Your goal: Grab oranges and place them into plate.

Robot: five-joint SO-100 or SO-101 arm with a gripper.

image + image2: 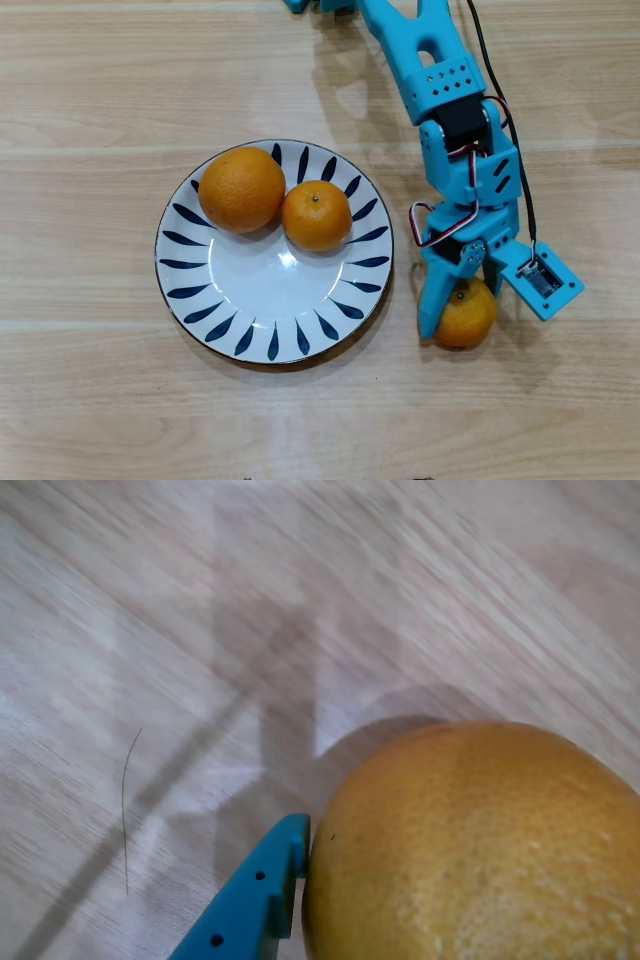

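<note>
plate (200, 290): two oranges in | third orange (466, 315) on counter (90, 400) right of plate | pincer (462, 312) pinching it, far finger probably hidden | tip: lift clear of rim, release over bare centre

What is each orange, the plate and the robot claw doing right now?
Larger dimpled orange: resting on plate.
Smaller orange with stem dot: on plate, touching the larger one.
Third orange: off plate, between claw fingers.
Blue-leaf white plate: holds two oranges.
Blue two-finger gripper: around third orange.
</note>
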